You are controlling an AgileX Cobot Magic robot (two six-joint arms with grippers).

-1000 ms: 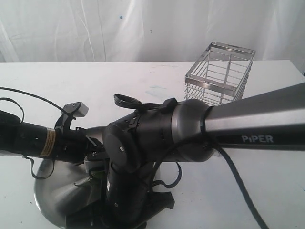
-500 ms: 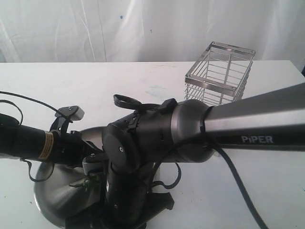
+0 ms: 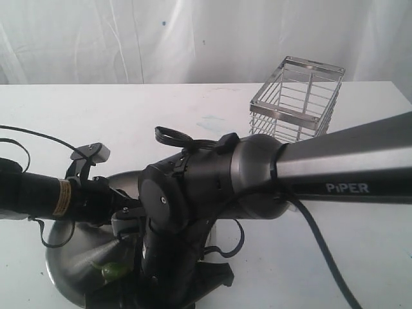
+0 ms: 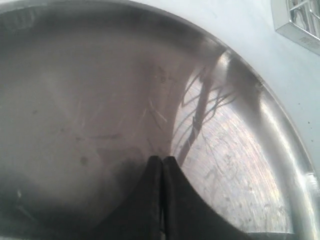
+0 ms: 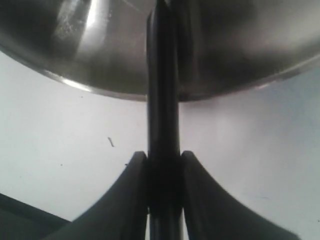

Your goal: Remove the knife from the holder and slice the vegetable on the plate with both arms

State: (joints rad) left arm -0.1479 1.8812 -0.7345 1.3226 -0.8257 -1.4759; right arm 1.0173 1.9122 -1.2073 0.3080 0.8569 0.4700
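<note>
Chrome wire bars of the holder (image 3: pixel 297 96) stand near the far right corner of the table (image 3: pixel 96 116), well apart from the plate (image 3: pixel 71 257), which lies at the table's near edge toward the left. The grey link marked PIPER on the right arm (image 3: pixel 335 167) and its black wrist cross the front of the exterior view and hide much of the plate; a black cable (image 3: pixel 322 251) hangs beneath. The vegetable (image 3: pixel 113 270) lies on the plate's near part, just beside that wrist and below the left arm (image 3: pixel 38 196); whether either gripper touches it cannot be told. The left arm reaches in roughly level from the left edge, and the left gripper (image 4: pixel 162 161) has its fingers pressed together low over the plate's bare surface. The right gripper (image 5: pixel 163 156) pinches the knife (image 5: pixel 162 100) by its black handle, which runs across the plate's rim.
</note>
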